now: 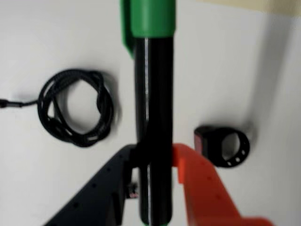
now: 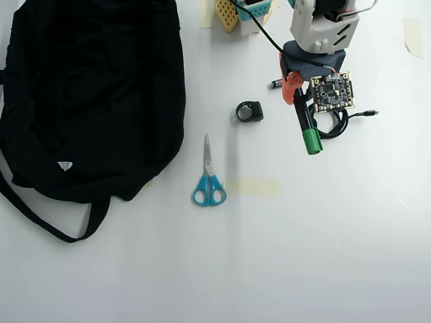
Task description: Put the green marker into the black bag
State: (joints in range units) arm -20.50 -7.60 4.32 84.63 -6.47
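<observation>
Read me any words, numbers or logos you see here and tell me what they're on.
No text can be read.
White label on the black bag, overhead view: too small to read.
Circuit board on the arm: markings too small.
Green marker in the gripper: no print visible, wrist view is blurred.

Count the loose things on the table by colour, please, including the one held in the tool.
Black: 4: black bag, coiled cable, ring-shaped piece, small battery
Black and green: 1: green marker, held in the tool
Blue-handled: 1: scissors
Total: 6
</observation>
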